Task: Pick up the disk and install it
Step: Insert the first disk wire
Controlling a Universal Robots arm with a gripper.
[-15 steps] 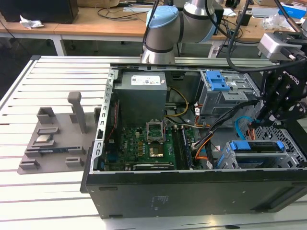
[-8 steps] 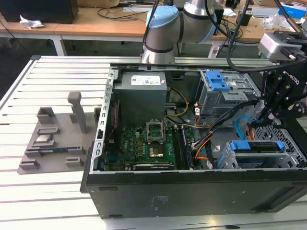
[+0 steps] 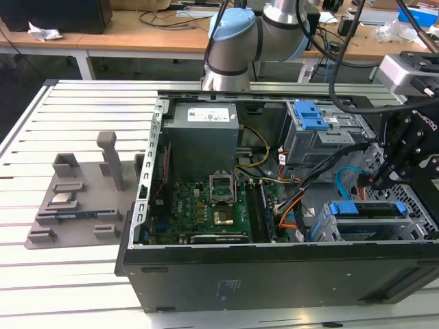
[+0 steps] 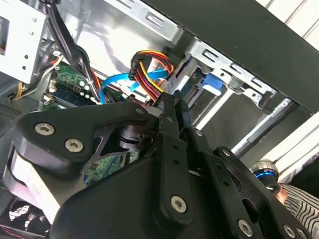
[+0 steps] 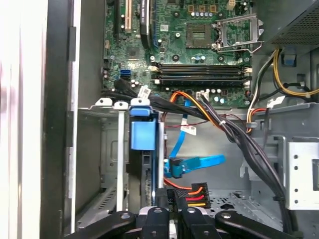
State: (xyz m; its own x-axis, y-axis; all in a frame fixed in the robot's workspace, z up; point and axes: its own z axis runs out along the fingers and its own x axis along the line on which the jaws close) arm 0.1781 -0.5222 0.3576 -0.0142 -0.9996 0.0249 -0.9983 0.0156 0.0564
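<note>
Open PC case (image 3: 274, 274) w/ motherboard (image 3: 199, 209), PSU (image 3: 204, 130); grey parts tray (image 3: 75, 199) beside it, on slatted table (image 3: 41, 288).

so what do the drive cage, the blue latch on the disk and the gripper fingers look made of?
Drive cage: bare sheet metal, probably steel; pale grey, folded edges, punched holes.
Blue latch on the disk: looks like moulded plastic; uniform saturated blue, soft sheen, rounded corners.
Gripper fingers: black, matte, likely anodised metal, though plastic can't be ruled out; flat linked plates with silver screw heads.
</note>
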